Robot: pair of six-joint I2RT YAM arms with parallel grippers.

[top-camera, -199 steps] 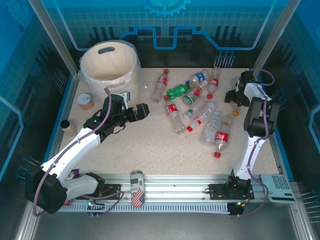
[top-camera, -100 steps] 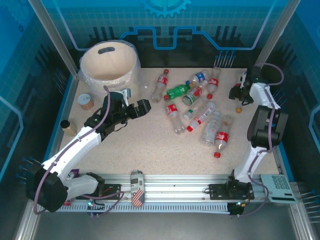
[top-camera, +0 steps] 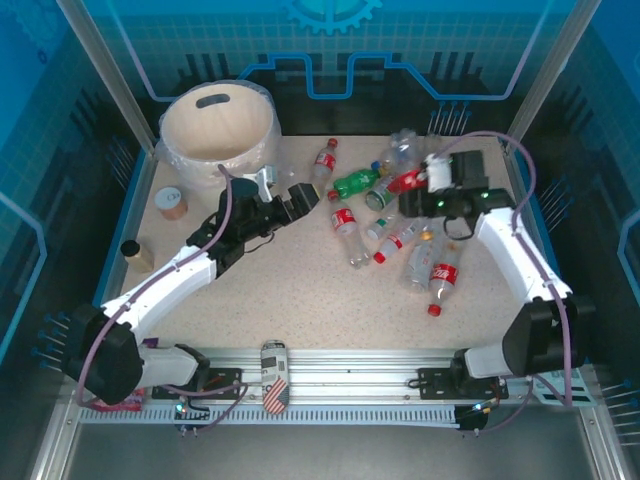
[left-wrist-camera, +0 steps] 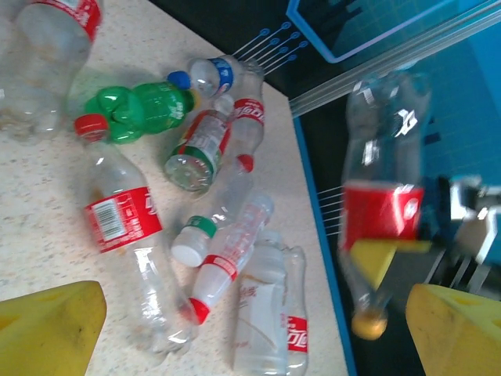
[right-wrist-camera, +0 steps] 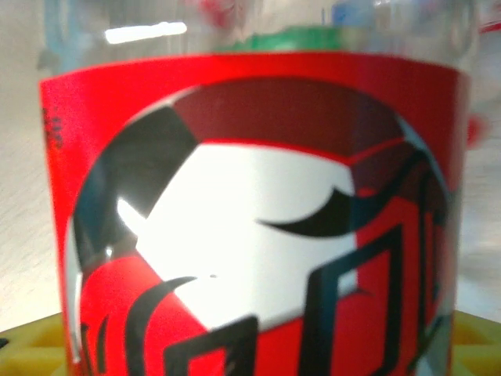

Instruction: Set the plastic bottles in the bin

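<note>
table: speckled top [top-camera: 300, 290] is carrying everything, with both arms sitting along its near edge
bin: the big cream bin [top-camera: 215, 168] is sitting in the far left corner, mouth up, well apart from the pile
left gripper: the left gripper [top-camera: 303, 196] is hovering near the table's middle, between bin and pile, jaws spread wide and gripping nothing
right gripper: the right gripper [top-camera: 425, 180] is reaching over the pile toward the far right, jaws clamping a bottle around its red label
held bottle: the held bottle [left-wrist-camera: 382, 207] is hanging over the pile, orange cap pointing down
plastic bottles: the other plastic bottles [top-camera: 345, 225] are lying on their sides, bunched across the far right part, several touching
green bottle: the green bottle [top-camera: 355, 183] is lying at the pile's left side
handling: I'm guessing they're empties, so light, thin-walled and slick, likely denting if squeezed hard
where to grab: I'm thinking across the labelled middle, since the label is giving some bite; the neck is looking stiffer but narrow
</note>
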